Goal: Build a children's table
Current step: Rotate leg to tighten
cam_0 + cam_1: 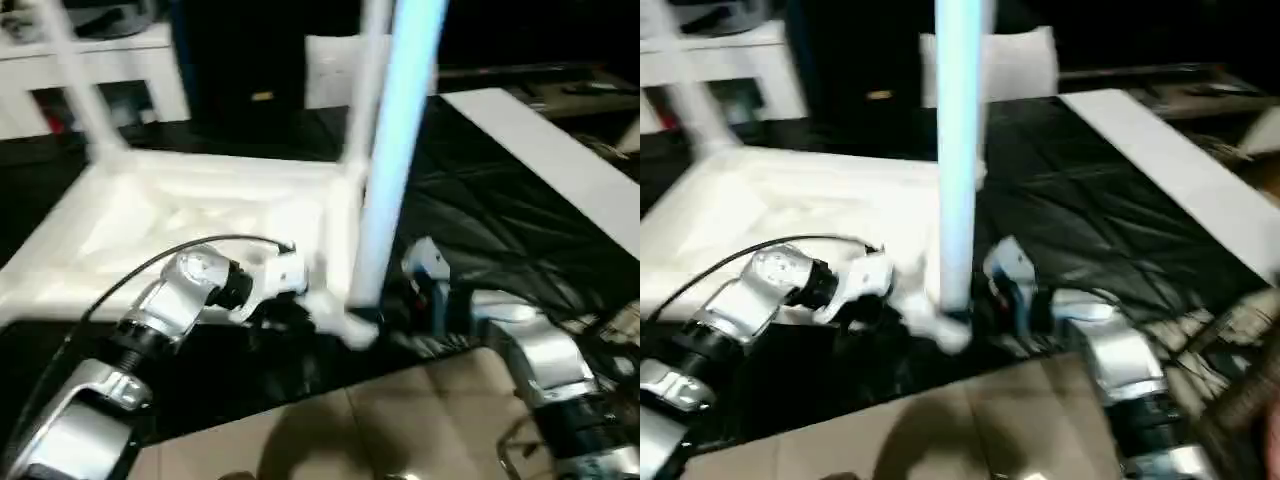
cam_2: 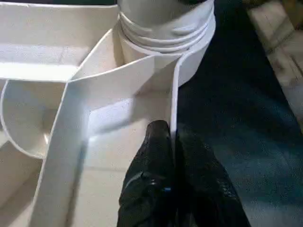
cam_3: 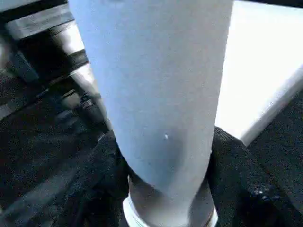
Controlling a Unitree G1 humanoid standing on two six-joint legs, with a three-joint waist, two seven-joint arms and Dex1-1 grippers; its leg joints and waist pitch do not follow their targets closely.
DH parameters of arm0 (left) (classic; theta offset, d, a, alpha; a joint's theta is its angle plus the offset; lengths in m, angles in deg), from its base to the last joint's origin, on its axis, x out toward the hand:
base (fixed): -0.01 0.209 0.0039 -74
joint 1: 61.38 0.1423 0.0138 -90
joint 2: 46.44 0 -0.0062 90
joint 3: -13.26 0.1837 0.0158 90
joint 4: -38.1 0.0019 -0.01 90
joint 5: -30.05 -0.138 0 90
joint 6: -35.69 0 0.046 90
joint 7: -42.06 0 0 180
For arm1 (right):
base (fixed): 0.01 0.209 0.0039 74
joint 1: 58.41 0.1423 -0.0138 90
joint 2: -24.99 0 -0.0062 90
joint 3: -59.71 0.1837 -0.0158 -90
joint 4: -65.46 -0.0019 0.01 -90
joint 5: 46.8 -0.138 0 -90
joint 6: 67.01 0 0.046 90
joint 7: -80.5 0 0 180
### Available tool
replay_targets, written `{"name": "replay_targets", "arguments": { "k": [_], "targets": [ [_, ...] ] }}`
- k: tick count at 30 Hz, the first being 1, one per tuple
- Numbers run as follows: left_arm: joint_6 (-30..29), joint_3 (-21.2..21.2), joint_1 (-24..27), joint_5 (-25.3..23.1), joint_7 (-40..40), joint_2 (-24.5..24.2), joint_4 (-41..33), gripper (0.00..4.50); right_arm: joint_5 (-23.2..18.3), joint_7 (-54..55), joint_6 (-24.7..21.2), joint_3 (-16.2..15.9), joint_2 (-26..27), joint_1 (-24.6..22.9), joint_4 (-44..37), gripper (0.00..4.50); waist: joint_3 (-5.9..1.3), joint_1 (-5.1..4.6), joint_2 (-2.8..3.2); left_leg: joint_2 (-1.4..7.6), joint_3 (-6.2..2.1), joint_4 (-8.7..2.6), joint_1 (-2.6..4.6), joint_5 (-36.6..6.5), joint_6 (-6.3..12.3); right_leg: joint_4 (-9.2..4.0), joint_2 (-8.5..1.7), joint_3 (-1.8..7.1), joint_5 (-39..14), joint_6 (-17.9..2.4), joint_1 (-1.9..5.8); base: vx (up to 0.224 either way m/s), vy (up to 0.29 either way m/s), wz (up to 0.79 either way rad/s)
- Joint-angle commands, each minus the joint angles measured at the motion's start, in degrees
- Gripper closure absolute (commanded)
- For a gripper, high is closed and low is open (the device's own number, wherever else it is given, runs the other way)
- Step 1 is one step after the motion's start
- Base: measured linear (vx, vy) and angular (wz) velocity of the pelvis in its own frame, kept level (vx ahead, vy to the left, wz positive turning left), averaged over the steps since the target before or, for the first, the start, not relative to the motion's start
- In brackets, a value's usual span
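My left claw point(image 2: 173, 142) pinches the upturned tabletop's point(image 1: 150, 215) rim beside its near corner socket point(image 2: 165, 28); my right claw point(image 3: 163, 179), forearm level, clenches the upright leg point(image 1: 395, 150) standing there.

I'm in an indoor test space, lab-like — black creased sheet point(image 1: 480, 215) spread over a table above a tan tiled floor point(image 1: 400, 410), white shelving unit point(image 1: 110, 60) at the back, long white board point(image 1: 560, 160) lying flat — no household furnishings visible.
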Motion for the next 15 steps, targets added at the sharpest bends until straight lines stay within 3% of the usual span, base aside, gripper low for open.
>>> {"name": "replay_targets", "arguments": {
  "k": [1,3,8,9,12,15],
  "targets": [
    [-5.85,-2.76,-0.57,2.19,-10.35,6.91,-3.35,4.50,-0.29,8.23,-3.61,-2.69,7.96,2.83,2.06,2.51,-2.66,-0.38,0.19,2.17,-1.40,-4.90,-0.16,-16.41,-1.28,-5.69,-4.23,2.84,-25.43,-8.25,1.80,0.000,0.000,0.00],
    [-8.69,-3.91,-0.62,1.75,-13.58,8.43,-3.97,4.50,0.60,11.31,-4.01,-2.37,9.66,3.71,3.08,2.51,-2.81,-0.60,-0.02,1.93,-1.36,-4.74,-0.17,-15.67,-0.64,-6.03,-4.27,2.81,-25.48,-7.79,1.94,0.000,0.000,0.00],
    [-13.03,-4.90,0.14,0.33,-19.13,11.44,-7.17,4.50,1.18,15.99,-4.42,-1.98,14.38,5.67,4.94,2.51,-3.33,-0.89,0.05,2.01,-0.89,-4.30,-0.54,-9.44,1.51,-4.97,-4.02,3.25,-13.97,-11.05,2.37,0.000,0.000,0.00],
    [-12.71,-4.58,0.38,0.26,-18.74,11.30,-7.47,4.50,1.32,15.69,-4.21,-2.18,14.29,5.39,4.73,1.96,-3.44,-0.75,0.17,1.94,-0.81,-4.19,-0.68,-7.44,2.33,-4.74,-3.97,3.30,-10.94,-11.57,2.56,0.050,-0.023,0.02],
    [-13.03,-3.72,1.19,-0.13,-18.14,10.78,-9.16,4.50,1.59,16.27,-4.67,-1.71,14.44,4.27,3.56,1.72,-3.63,-0.65,0.19,1.92,-0.75,-4.07,-0.86,-4.14,3.71,-4.02,-3.80,3.30,-4.02,-13.08,2.97,0.017,-0.008,0.01],
    [-12.67,-2.95,1.63,-0.07,-16.83,9.90,-10.42,4.50,1.61,15.92,-4.27,-1.42,13.43,2.89,1.97,1.43,-3.45,-0.64,0.38,2.09,-0.72,-4.25,-0.58,-6.01,3.65,-4.25,-3.85,3.29,-5.85,-13.35,2.86,0.000,0.000,0.00]
  ]
}}
